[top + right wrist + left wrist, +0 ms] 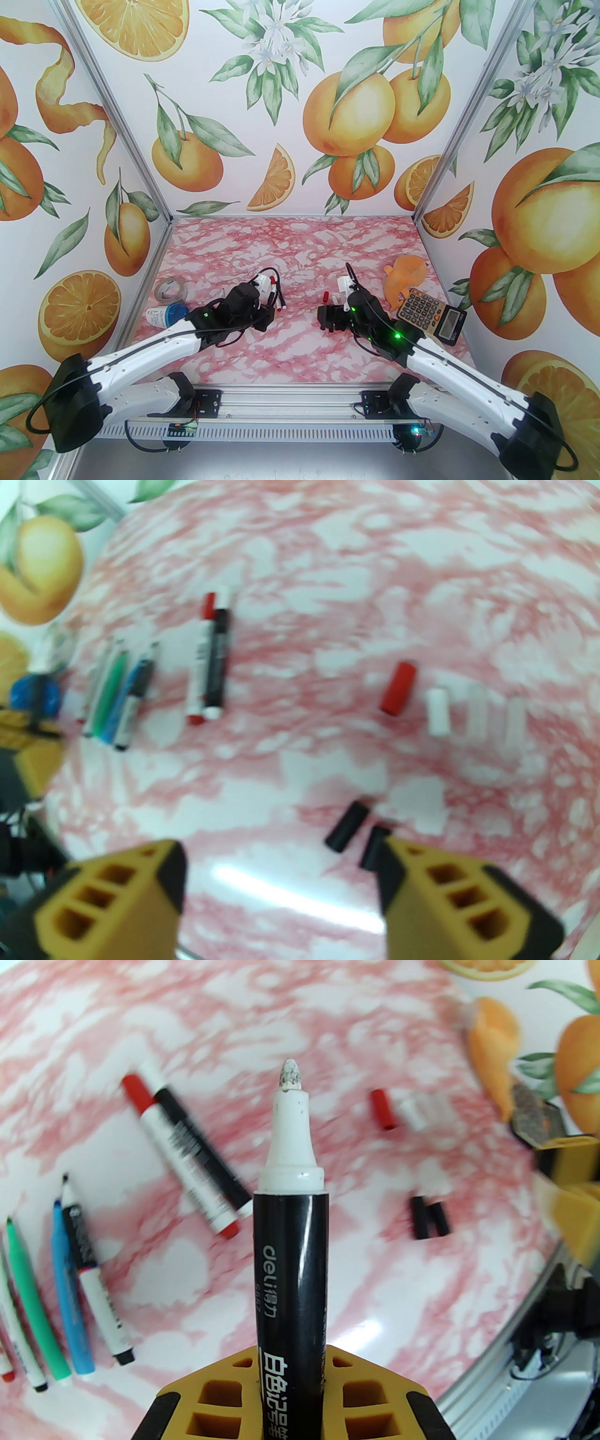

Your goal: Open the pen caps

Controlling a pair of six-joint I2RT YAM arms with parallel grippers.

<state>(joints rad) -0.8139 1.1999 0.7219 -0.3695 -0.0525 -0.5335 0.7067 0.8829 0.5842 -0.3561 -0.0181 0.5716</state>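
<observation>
1. The black marker [289, 1260] is already bare. Its cap is off, its felt tip points to 12 o'clock in the left wrist view, and its long axis runs straight out of the claw.
2. The left gripper [291, 1382] is pinched narrow on the lower end of that barrel.
3. Two pens look capped: the red-capped pen [180, 1166] and the white-capped pen [206, 1157]. They lie touching, side by side on the marble table [375, 1030], at about 8 o'clock from the marker's tip. Both axes run from 11 to 5 o'clock, with the caps at the 11 o'clock end.
4. In the top view this pair sits just beside the left claw, at about 1 o'clock from it. The right gripper [324, 318] is apart from the pair, off at 3 o'clock, so the left arm is the nearer one.
5. In the right wrist view the right claw stands wide with nothing between its fingers. The black caps [348, 826] lie at about 1 o'clock from its gap, one of them just by the right finger. The red cap [398, 688] and a white cap [438, 712] lie beyond, towards 12 o'clock.
6. My judgement is that the left claw first has to put the marker down, perhaps by the thin pens [70, 1278] at 8 o'clock. It can then take one of the pair across its barrel, while the right claw pulls that cap along the 11 o'clock line.
</observation>
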